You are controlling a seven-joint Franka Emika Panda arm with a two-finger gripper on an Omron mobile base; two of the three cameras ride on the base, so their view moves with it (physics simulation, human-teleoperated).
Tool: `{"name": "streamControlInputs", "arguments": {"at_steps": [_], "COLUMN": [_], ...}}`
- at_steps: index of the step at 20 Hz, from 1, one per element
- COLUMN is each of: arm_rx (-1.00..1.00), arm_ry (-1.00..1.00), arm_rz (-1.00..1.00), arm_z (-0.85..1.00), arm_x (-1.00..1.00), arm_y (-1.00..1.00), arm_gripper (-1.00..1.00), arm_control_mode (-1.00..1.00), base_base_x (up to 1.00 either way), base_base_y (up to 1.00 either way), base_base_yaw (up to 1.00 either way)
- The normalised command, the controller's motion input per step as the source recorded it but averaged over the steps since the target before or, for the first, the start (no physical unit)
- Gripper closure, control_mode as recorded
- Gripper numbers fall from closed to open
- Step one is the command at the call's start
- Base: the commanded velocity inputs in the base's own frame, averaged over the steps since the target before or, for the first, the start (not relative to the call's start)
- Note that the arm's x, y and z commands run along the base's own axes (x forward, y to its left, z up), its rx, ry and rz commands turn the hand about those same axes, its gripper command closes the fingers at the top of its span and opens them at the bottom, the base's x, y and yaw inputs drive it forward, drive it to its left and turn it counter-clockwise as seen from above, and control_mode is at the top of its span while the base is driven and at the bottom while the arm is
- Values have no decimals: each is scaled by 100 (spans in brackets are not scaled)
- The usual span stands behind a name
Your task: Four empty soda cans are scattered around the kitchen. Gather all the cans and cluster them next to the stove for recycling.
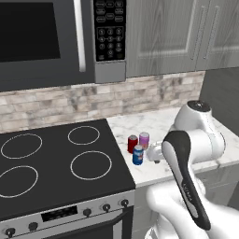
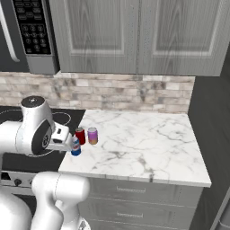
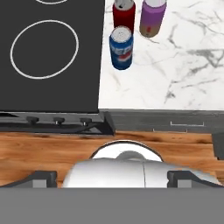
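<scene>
Three soda cans stand together on the marble counter (image 2: 143, 139), right beside the stove (image 1: 56, 158): a red can (image 1: 132, 143), a pink-purple can (image 1: 144, 139) and a blue can (image 1: 137, 155) in front of them. All three are upright: the red can (image 3: 124, 15), the pink-purple can (image 3: 152, 17) and the blue can (image 3: 121, 48). My gripper (image 3: 111, 179) hangs above the counter's front edge, just short of the blue can (image 2: 76, 146). It is open, its fingertips (image 3: 41, 178) wide apart with nothing between them. My own arm partly hides the gripper (image 1: 155, 154).
A black microwave (image 1: 46, 42) hangs over the cooktop, and grey cabinets (image 2: 134, 36) hang over the counter. Drawers (image 2: 134, 193) sit below the counter, above a wooden floor (image 3: 43, 148). A dark wall (image 2: 211, 112) closes the counter's right end.
</scene>
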Motion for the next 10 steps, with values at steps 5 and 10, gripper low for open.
{"name": "streamControlInputs", "arguments": {"at_steps": [5, 10], "arm_rx": [2, 1], "arm_ry": [0, 0], "arm_rz": [-1, 0], "arm_z": [26, 7], "arm_x": [-61, -27], "arm_y": [-5, -3], "arm_gripper": [-100, -100], "arm_control_mode": [-100, 100], "base_base_x": [0, -44], "base_base_y": [0, -1], "base_base_yaw": [0, -1]}}
